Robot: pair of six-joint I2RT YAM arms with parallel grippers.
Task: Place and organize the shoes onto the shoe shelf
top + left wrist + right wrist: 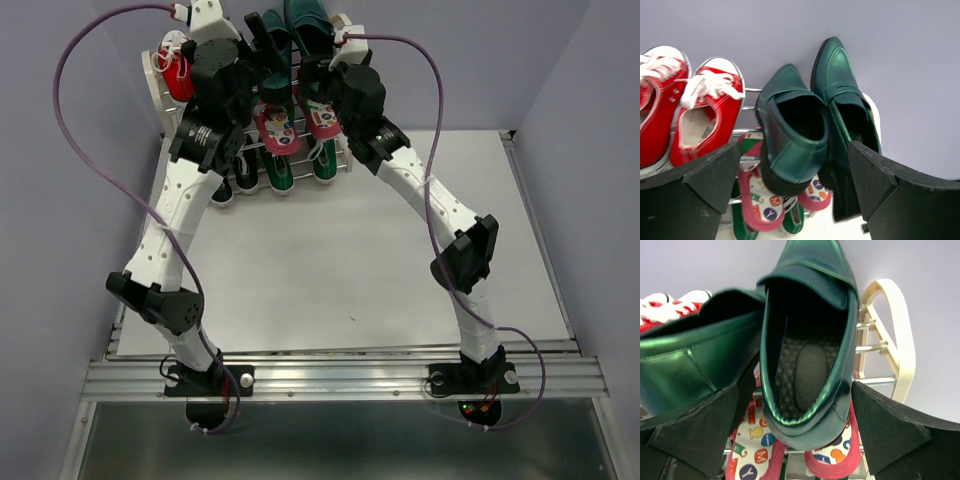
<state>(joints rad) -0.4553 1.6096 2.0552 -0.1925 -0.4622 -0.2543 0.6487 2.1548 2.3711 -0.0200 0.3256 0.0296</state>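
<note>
The shoe shelf (150,72) stands at the table's far edge; its cream side frame shows in the right wrist view (901,340). Two dark green loafers lie on the top tier. My left gripper (794,150) is open around the heel of the left loafer (795,135), with a gap on both sides. My right gripper (795,387) is open around the heel of the right loafer (810,340), its right finger (890,430) close against the shoe's side. Red-pink flip-flops (278,128) lie on the middle tier. Green sneakers (280,172) sit on the bottom tier.
Red sneakers (705,115) sit on the top tier to the left of the loafers. Dark sneakers (222,190) stand at the shelf's lower left. A lilac wall rises right behind the shelf. Purple cables loop from both wrists.
</note>
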